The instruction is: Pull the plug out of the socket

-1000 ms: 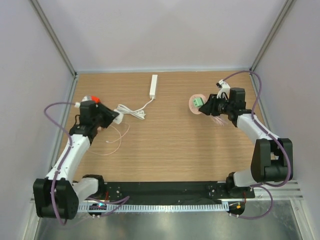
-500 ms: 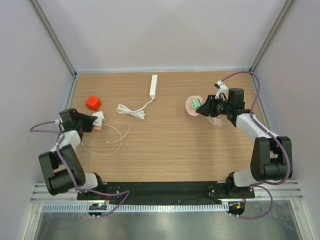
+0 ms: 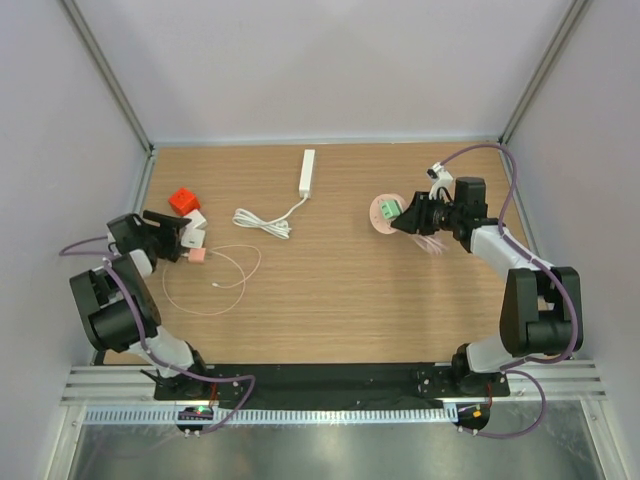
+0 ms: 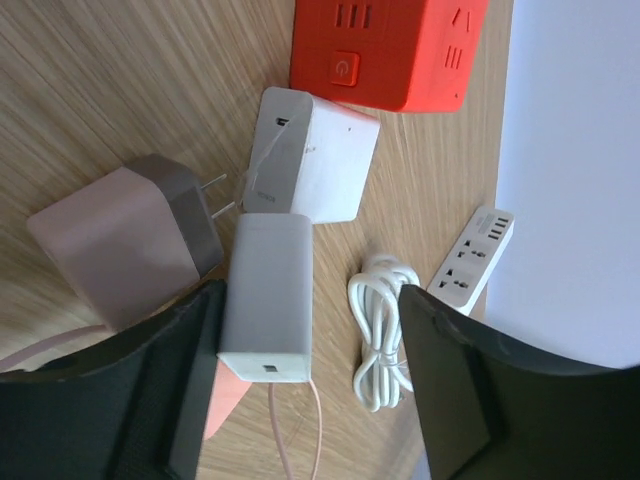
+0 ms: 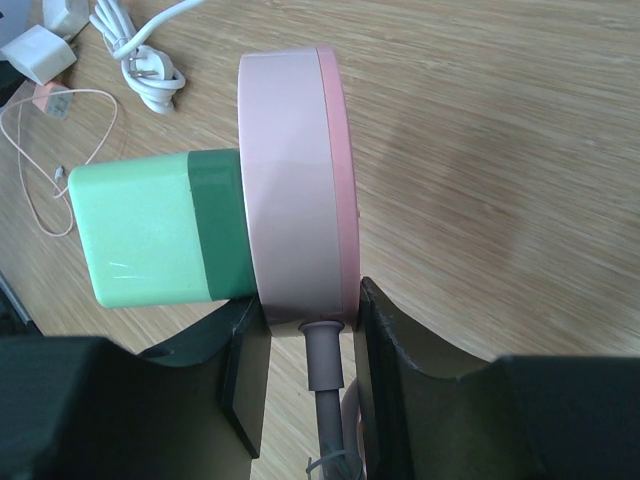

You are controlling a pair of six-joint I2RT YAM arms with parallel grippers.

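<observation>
A: Change since last entry?
B: Left pincer (image 4: 310,295) drawn back, spread; white rectangular charger plug (image 4: 265,290) lies loose on wooden desk (image 4: 100,80), apart from red cube socket (image 4: 395,50). Pull looks done.
A: Farther?
B: Right pincer (image 5: 305,300) pinches pink round socket (image 5: 290,170), green plug (image 5: 145,230) seated.

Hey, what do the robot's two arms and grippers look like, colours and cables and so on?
The left arm and right arm have white links between bulky black joints, and a loose purple cable loops along each. The left gripper and right gripper are black, with blocky fingers. No markings show.
</observation>
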